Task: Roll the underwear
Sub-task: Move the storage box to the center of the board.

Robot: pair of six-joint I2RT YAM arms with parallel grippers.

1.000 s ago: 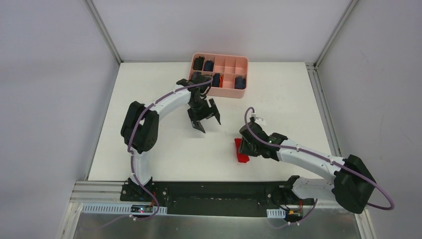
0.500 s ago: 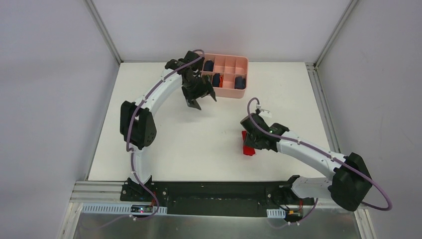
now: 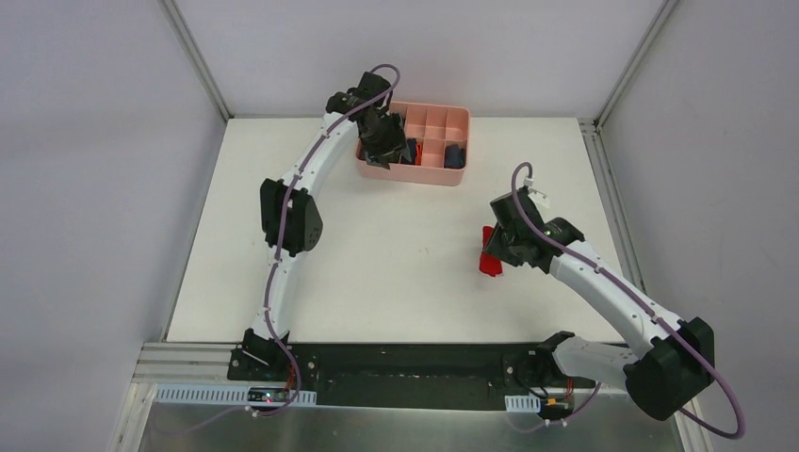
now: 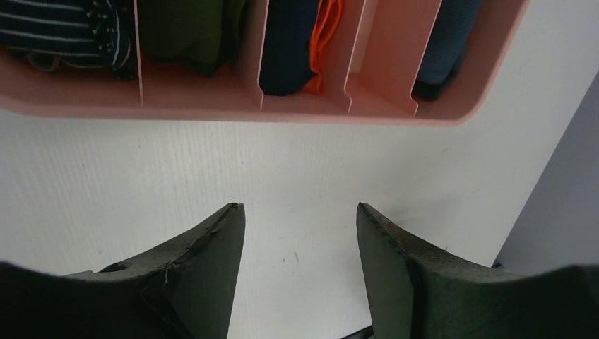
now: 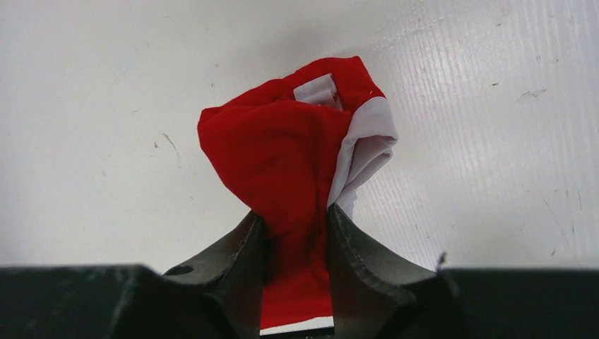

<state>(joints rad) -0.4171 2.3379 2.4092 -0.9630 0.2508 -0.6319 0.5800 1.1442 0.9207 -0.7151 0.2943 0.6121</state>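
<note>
The underwear [image 5: 282, 141] is a bunched red cloth with a white band, and it shows as a red patch [image 3: 491, 262] right of the table's middle. My right gripper [image 5: 293, 212] is shut on its middle, with red cloth pinched between both fingers; from above the gripper [image 3: 499, 252] partly covers it. My left gripper [image 3: 386, 141] is at the far side, over the front left part of the pink box. In the left wrist view the left gripper [image 4: 299, 208] stands open above bare table, with nothing between its fingers.
A pink divided box [image 3: 415, 177] stands at the far middle of the table; its front wall [image 4: 212, 106] lies just beyond my left fingers. Its compartments hold rolled garments: a striped navy one [image 4: 63, 28], an olive one [image 4: 191, 35] and a dark navy one with orange [image 4: 286, 42].
My left arm has swung away from the table's middle to the pink box, and its jaws have narrowed somewhat. My right gripper has carried the red underwear to the right and farther from the near edge.
</note>
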